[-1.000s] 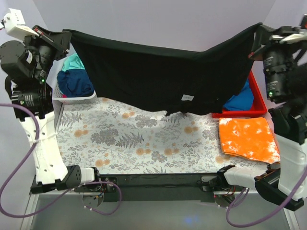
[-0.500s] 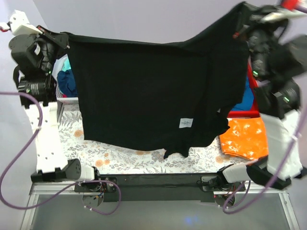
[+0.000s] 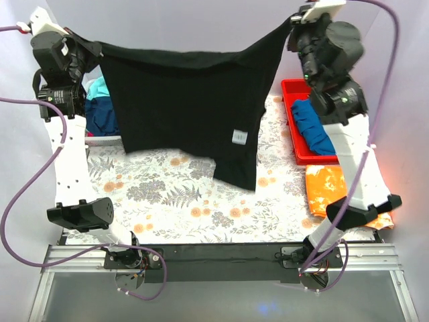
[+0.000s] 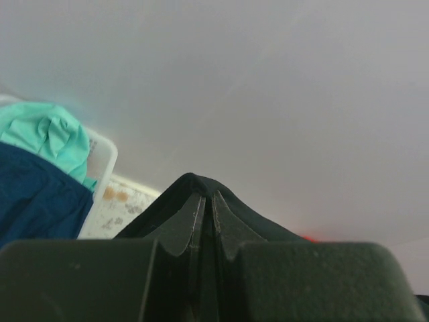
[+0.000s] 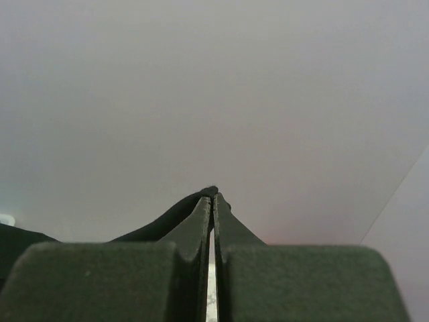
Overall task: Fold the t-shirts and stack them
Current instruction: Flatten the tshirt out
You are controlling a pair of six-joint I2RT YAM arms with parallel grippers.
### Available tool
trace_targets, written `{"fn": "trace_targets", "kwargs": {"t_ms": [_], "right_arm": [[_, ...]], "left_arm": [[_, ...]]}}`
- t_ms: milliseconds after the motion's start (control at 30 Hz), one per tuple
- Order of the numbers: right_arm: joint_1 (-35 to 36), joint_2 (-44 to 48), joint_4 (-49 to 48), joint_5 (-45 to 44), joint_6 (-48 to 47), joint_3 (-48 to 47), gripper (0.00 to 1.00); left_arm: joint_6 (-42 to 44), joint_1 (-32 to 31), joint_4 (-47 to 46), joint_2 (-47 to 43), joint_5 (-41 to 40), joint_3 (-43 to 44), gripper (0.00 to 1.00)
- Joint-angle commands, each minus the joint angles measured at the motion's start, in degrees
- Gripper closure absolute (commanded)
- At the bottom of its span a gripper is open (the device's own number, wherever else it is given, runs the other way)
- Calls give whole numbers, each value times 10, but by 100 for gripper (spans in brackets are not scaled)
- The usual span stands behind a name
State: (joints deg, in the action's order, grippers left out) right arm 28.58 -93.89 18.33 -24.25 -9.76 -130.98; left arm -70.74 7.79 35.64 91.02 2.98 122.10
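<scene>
Plainly both hands are gripping cloth: the left hand (image 4: 204, 201) has its fingers pressed together over a peaked fold of the black t-shirt (image 3: 188, 100), and the right hand (image 5: 213, 198) is closed to a sliver on a small tuft of the same shirt. From above, the right hand is raised beyond the far end of the red tray (image 3: 290, 88), and the left hand is well away to the tray's left. The shirt is strung between them as a hanging sheet over the counter (image 3: 181, 194), to the left of the tray. I judge this hold is meant to spread the shirt open so that it can be laid flat for folding. Its held edge, the long axis here, runs side to side and sags a little in the middle. The body drops away from that edge, with the white label (image 3: 239, 137) low on the tray side and the corner below it drooping furthest. I cannot tell whether that corner touches the counter. A blue t-shirt (image 3: 315, 131) lies in the tray, and an orange t-shirt (image 3: 322, 194) sits just nearer than it. Teal (image 3: 100, 87) and navy (image 3: 100, 117) shirts fill a white basket (image 3: 100, 139) far to the tray's left.
</scene>
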Motion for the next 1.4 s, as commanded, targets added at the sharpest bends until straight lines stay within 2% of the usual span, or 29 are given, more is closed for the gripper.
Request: {"fn": "trace_targets", "kwargs": {"t_ms": [0, 233, 433, 767, 833, 933, 1100, 1233, 1367], "right_arm": [[-4, 84, -77, -20, -25, -35, 99], [-3, 186, -73, -31, -2, 34, 99], [-3, 274, -61, 1, 22, 72, 99], [-3, 279, -99, 37, 7, 46, 99], [-3, 254, -111, 29, -3, 51, 99], [-4, 210, -123, 21, -3, 79, 99], [-4, 148, -204, -18, 22, 241, 99], [-5, 31, -251, -57, 15, 300, 99], [-23, -86, -269, -83, 28, 296, 99]], "left_arm": [[4, 3, -22, -30, -4, 59, 100], [1, 3, -16, -85, 2, 50, 100], [11, 3, -5, -149, -10, 44, 100], [20, 1, 5, -148, -18, 111, 100], [17, 0, 2, -135, -18, 102, 100], [8, 0, -8, -111, -20, 24, 100], [2, 0, -62, -55, -48, -112, 100], [-19, 1, -109, 14, -46, -205, 100], [-44, -1, -174, 85, -31, -293, 100]]}}
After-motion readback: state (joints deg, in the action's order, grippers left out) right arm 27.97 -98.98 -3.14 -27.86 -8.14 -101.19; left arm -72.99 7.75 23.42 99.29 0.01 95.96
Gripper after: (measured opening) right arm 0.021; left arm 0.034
